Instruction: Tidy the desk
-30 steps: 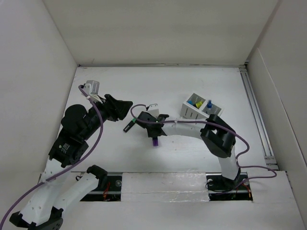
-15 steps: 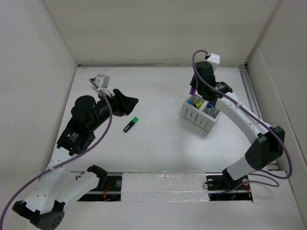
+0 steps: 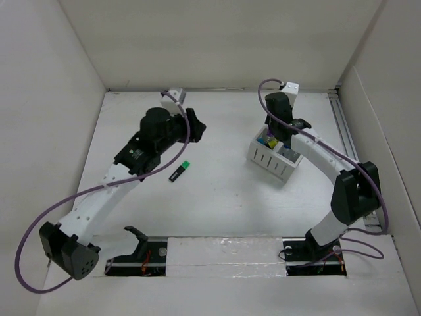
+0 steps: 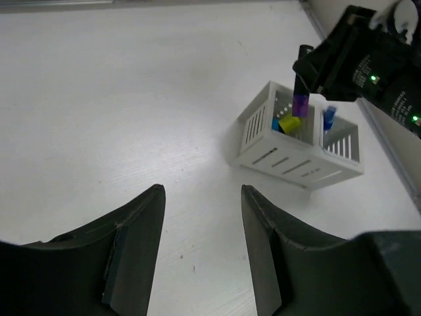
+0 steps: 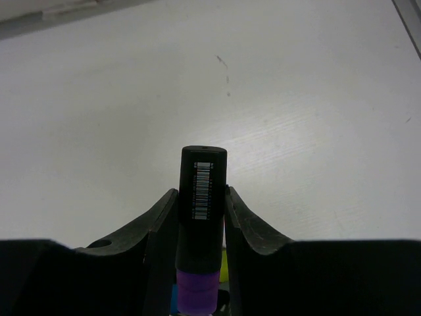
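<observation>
The desk [image 3: 230, 197] is the broad white tabletop filling the floor between the white panel walls, with both arms reaching over its far half. The right gripper [image 5: 200, 197] is clenched on a purple highlighter [image 5: 201, 197], which it holds upright with the black barcoded end up and the purple end down at the mouth of the white compartmented holder [image 4: 289, 161]. A yellow item [image 4: 288, 123] sits in that compartment, and a blue item [image 4: 329, 117] stands in the neighbouring one. The left gripper [image 4: 200, 217] hangs above bare desk with its fingers [image 4: 135, 250] spread and nothing between them. A green-capped highlighter [image 3: 179, 171] lies flat on the desk near it, well apart from the holder
</observation>
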